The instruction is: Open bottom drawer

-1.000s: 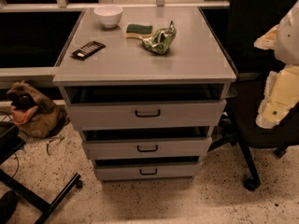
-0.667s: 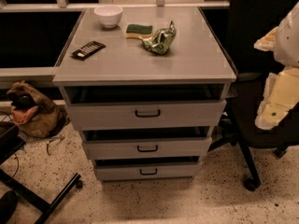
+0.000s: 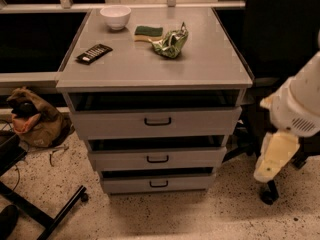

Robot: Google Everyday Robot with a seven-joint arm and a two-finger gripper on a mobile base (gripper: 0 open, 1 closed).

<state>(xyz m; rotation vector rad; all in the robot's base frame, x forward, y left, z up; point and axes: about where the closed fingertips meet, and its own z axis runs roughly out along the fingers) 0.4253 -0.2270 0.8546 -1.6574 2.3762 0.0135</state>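
The bottom drawer, lowest in the grey cabinet at six o'clock, faces its loop handle outward for pulling, while the claw hangs well apart at four o'clock, likely staged for approach, fully open.

Dim warm light, perhaps from above; gripper glares pale at right.

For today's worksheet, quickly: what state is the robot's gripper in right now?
Gripper: hangs right of the cabinet, apart from the bottom drawer; fully open.
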